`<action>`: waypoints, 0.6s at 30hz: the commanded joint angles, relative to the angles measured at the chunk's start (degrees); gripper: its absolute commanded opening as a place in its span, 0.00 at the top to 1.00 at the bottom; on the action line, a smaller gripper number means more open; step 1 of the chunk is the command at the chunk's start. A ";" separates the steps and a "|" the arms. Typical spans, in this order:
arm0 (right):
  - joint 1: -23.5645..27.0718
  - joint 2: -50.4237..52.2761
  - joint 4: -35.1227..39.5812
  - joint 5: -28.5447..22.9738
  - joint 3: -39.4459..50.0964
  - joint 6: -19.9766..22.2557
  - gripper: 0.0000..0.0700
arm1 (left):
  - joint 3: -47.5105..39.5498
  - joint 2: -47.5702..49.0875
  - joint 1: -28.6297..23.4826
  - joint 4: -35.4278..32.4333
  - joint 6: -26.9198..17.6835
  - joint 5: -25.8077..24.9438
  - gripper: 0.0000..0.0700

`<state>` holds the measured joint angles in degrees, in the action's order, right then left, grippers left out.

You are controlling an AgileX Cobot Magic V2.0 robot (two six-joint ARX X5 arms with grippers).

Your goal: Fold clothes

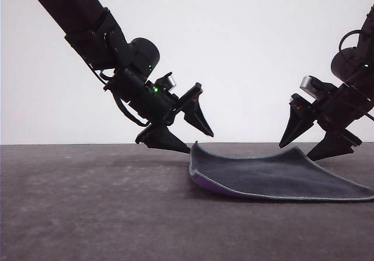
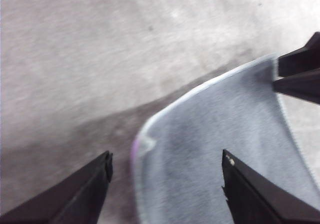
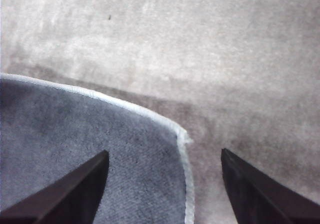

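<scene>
The cloth (image 1: 274, 176) lies on the table, dark grey side up with a light stitched edge. A strip of purple underside shows along its near left edge, and both far corners curl upward. My left gripper (image 1: 200, 143) is open right at the raised far left corner. In the left wrist view that corner of the cloth (image 2: 215, 124) lies between the spread fingers of the left gripper (image 2: 166, 161). My right gripper (image 1: 295, 152) is open over the far right corner. The right wrist view has the cloth (image 3: 75, 129) reaching in between the fingers of the right gripper (image 3: 164, 156).
The table (image 1: 87, 202) is a dark grey, mottled surface stretching to the left and toward the front of the cloth. A plain white wall stands behind it. In the left wrist view the right gripper's fingers (image 2: 300, 73) show at the cloth's other far corner.
</scene>
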<state>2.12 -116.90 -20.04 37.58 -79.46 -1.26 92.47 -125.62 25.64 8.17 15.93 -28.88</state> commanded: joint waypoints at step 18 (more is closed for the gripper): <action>-0.86 -1.62 1.77 -0.25 -1.33 0.61 0.99 | 1.38 -2.99 1.38 -0.48 1.23 0.66 0.81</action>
<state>1.23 -116.90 -18.72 37.41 -79.46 -1.26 92.47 -126.64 26.74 7.97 16.82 -28.37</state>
